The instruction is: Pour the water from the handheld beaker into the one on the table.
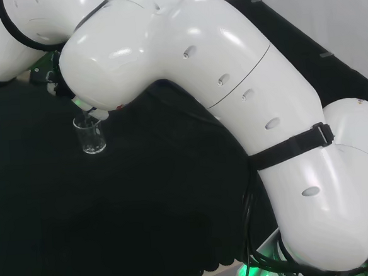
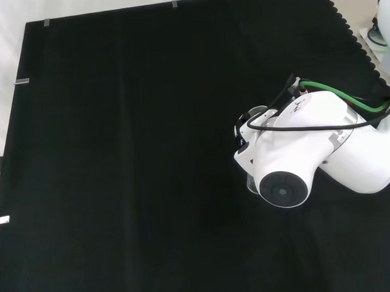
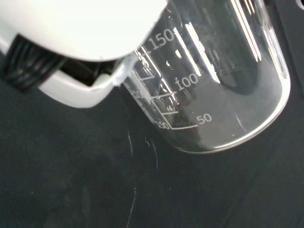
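Glass beaker on table (image 1: pixel 90 135): not seen in any view. Handheld beaker (image 3: pixel 218 85): clear, tilted, held in my gripper.

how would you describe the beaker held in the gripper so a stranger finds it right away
In the head view, follow the big white arm to its upper-left end. Just below it, a small clear glass beaker is held in my gripper, above the black cloth.

The beaker (image 3: pixel 223 85) bears scale marks 150, 100, 50
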Motion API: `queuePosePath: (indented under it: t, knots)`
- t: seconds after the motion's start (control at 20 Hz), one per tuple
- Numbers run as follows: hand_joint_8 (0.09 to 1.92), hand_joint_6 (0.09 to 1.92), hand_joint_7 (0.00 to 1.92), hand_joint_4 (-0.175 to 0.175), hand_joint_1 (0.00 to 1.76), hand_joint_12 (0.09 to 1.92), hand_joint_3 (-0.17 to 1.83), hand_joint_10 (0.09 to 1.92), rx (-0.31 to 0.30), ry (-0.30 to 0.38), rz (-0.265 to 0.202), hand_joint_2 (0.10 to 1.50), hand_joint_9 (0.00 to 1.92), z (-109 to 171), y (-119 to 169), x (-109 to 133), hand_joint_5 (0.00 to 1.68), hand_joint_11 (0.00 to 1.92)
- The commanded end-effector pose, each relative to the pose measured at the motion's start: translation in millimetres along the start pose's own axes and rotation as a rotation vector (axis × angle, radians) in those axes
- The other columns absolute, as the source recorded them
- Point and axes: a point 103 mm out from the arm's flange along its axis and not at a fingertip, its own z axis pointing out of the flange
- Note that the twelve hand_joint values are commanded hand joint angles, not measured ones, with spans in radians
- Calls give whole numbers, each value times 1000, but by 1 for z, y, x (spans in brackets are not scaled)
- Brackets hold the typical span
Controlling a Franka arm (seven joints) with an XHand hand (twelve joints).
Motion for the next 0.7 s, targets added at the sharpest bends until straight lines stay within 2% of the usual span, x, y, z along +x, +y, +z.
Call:
queuePosePath:
  t: [0.05,0.7]
  knots:
    - [534,440,1378,-175,1436,616,668,87,6,-11,4,582,1590,-5,-1,0,1376,1386]
    - [536,440,1377,-175,1436,615,670,87,2,-7,4,580,1590,-3,-2,-1,1376,1391]
